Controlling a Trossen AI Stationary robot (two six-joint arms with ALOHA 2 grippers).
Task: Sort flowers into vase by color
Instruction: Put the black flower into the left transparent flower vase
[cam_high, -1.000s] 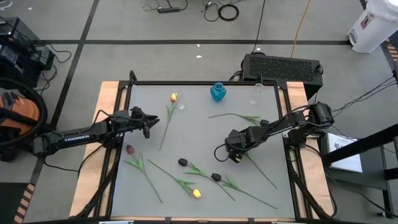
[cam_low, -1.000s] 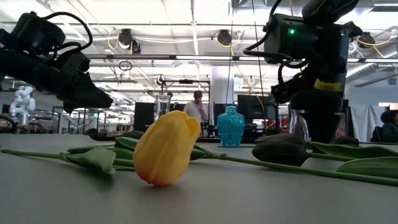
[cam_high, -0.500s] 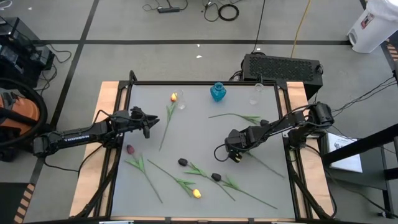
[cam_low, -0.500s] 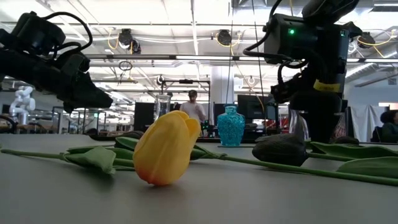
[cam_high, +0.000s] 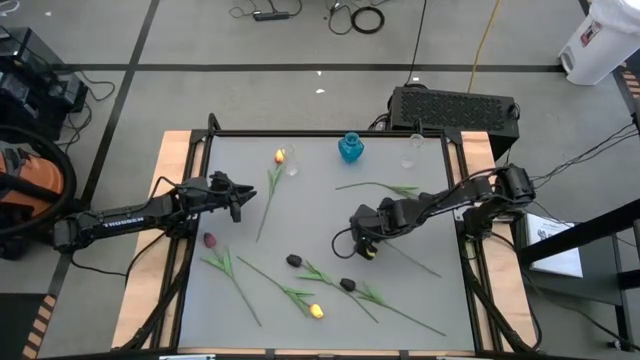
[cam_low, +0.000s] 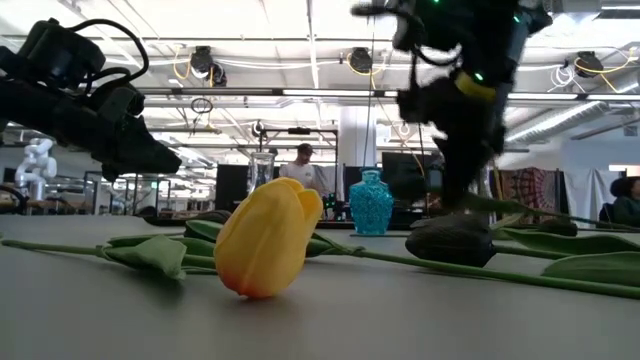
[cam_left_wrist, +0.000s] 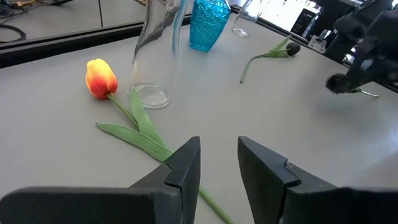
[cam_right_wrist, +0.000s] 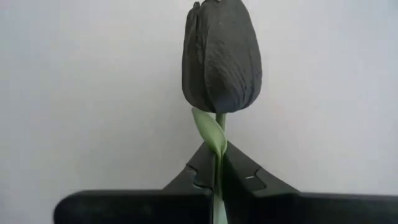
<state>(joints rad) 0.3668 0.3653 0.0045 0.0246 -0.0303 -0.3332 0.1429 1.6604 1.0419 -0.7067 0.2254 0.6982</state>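
Observation:
Several artificial tulips lie flat on the grey table: an orange-yellow one (cam_high: 280, 156), a red-purple one (cam_high: 209, 240), two black ones (cam_high: 293, 260) (cam_high: 347, 284), a yellow one (cam_high: 316, 311) and a dark-headed one (cam_left_wrist: 292, 48) near the right side. A blue vase (cam_high: 350, 148) and a clear glass vase (cam_left_wrist: 152, 56) stand by the far edge. My right gripper (cam_high: 362, 248) is mid-table, shut on another black tulip (cam_right_wrist: 221, 56). My left gripper (cam_left_wrist: 219, 171) hangs open above the orange-yellow tulip's stem (cam_left_wrist: 152, 140). My right gripper pinches the black tulip's stem (cam_right_wrist: 217, 158) between its two fingers, just below the bud and beside a small leaf (cam_right_wrist: 210, 132). The bud sticks out past the fingertips. The long stem (cam_high: 415, 260) trails from the gripper toward the table's right near corner.
A second small clear glass (cam_high: 410, 152) stands at the far right of the table. A dark box (cam_high: 455, 105) sits beyond the far edge. Wooden rails (cam_high: 180, 160) flank the table. A person (cam_low: 303, 160) shows far off in the room behind.
My right gripper has moved toward the table's left, after shutting on the black tulip. The tulip has gone with it, and the free end of its stem has swung toward the far side. My left arm has kept still.

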